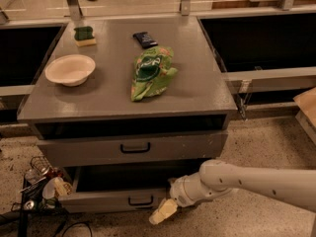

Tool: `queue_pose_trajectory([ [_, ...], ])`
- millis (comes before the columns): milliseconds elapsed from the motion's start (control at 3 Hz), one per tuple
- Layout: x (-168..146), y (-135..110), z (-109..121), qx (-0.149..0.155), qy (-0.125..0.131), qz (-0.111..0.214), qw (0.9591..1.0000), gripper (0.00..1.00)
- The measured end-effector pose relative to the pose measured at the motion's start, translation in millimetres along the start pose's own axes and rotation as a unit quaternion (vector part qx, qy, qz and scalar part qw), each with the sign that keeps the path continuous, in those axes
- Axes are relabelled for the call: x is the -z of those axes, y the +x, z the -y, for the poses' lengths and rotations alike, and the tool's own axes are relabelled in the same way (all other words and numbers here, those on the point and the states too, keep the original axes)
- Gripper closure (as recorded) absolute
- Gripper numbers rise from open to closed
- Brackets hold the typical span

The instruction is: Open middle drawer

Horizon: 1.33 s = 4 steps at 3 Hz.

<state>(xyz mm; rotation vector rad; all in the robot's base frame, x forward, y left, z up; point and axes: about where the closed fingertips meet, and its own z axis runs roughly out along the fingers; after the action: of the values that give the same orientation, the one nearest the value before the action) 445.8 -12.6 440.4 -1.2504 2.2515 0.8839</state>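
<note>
Here is the grey cabinet [197, 90], and low in it the middle drawer [98, 201] stands pulled out a little from the body, with a dark strip of its inside showing behind the front panel. Its small black loop handle [140, 200] sits at the centre of that panel. The gripper [163, 211] is down at the drawer's front, just right of the handle and a touch lower, by the panel's bottom edge. Its pale tip points down and left towards the floor. It is open and has hold of nothing, but I cannot tell whether it touches the panel. The white arm [256, 181] reaches in from the right across the speckled floor [266, 142]. Above sits another drawer [74, 152] with its own black handle [135, 147]. On top of the cabinet are a pale bowl [70, 69] at the left, a green bag [150, 73] in the middle, a dark packet [145, 39] behind it, and a green and yellow sponge [84, 35] at the back left.
</note>
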Motion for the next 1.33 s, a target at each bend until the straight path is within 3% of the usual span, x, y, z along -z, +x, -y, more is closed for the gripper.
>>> queue_pose_trajectory([
  [333, 4.8, 4.5, -10.8, -0.001, -0.014, 0.017, 0.9998, 0.0],
  [667, 24.9, 14.4, -45.1, 0.009, -0.044, 0.06, 0.9972, 0.0],
  [1000, 43.1, 26.5, -77.4, 0.017, -0.057, 0.084, 0.9947, 0.0],
  [1333, 43.1, 26.5, -77.4, 0.017, -0.057, 0.084, 0.9947, 0.0],
])
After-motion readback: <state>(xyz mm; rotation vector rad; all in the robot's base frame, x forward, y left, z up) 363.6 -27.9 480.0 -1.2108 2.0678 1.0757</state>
